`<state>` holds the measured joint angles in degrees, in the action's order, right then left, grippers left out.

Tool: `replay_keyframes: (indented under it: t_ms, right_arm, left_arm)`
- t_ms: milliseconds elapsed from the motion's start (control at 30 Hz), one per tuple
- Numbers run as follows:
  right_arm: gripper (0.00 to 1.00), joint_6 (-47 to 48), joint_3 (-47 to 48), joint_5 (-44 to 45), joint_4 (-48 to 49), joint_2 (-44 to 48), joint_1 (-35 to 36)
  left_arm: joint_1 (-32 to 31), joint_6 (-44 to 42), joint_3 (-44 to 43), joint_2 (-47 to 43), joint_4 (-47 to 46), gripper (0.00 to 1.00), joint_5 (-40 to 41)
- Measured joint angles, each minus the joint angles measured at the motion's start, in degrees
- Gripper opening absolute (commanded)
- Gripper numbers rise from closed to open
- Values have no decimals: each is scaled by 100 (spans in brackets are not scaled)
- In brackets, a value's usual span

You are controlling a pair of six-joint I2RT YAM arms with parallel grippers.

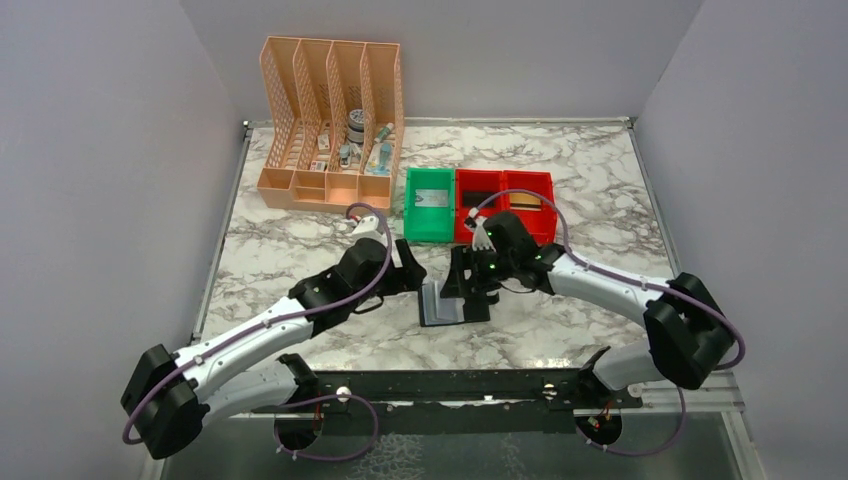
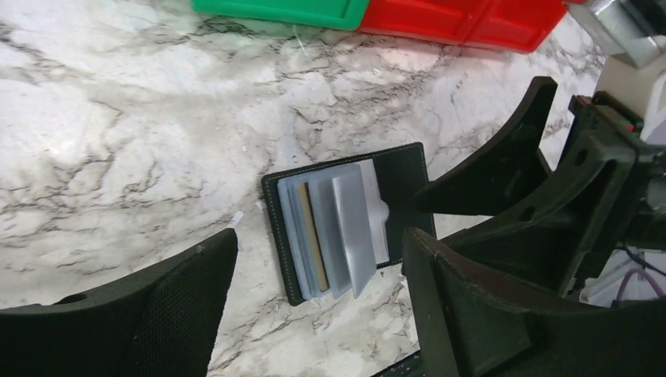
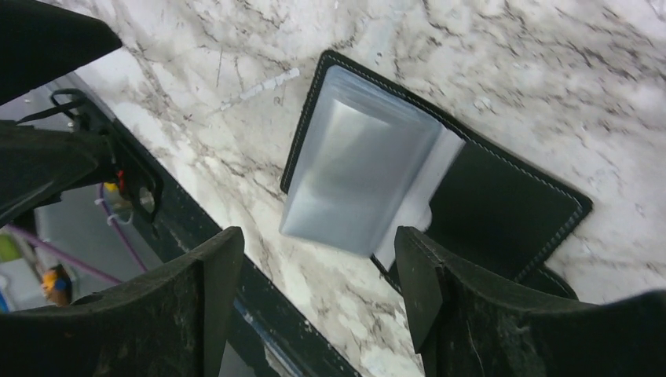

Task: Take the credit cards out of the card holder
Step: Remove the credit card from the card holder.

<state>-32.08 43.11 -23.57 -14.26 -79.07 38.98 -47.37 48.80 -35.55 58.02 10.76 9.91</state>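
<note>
Marble tabletop bears the open card holder, unlabelled, between two wide, empty pincers: left, right.

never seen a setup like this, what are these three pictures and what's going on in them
Two robot arms are bolted at a marble table's near edge. The wide picture comes from a camera above and behind them; the other two come from cameras on each wrist, with black fingers at the edges. Between the arms lies an open black card holder with cards tucked in its sleeves. Behind it stand green and red bins and a peach file organizer. The left claw and right claw are both open; neither holds anything.
</note>
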Motion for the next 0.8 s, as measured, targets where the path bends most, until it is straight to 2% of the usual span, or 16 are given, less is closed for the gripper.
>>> replay_keyframes:
  t_ms: [100, 233, 533, 633, 733, 800]
  right_arm:
    - [75, -24, 310, 393, -76, -332, 385]
    - [76, -59, 765, 1049, -328, -776, 758]
    - [75, -44, 1200, 1329, -584, -1499, 791]
    - [70, -20, 1248, 1370, -647, -1687, 791]
    - [57, -24, 1241, 1370, -673, -1738, 791]
    - [53, -33, 1211, 1370, -634, -1733, 789]
  left_arm:
    - [0, 118, 118, -323, 157, 91, 295]
    - [0, 240, 201, -739, 378, 95, 627]
    - [0, 363, 284, -1056, 487, 97, 901]
    - [0, 363, 286, -1034, 490, 97, 901]
    - [0, 356, 313, -951, 468, 97, 894]
    - [0, 313, 319, -824, 437, 97, 848]
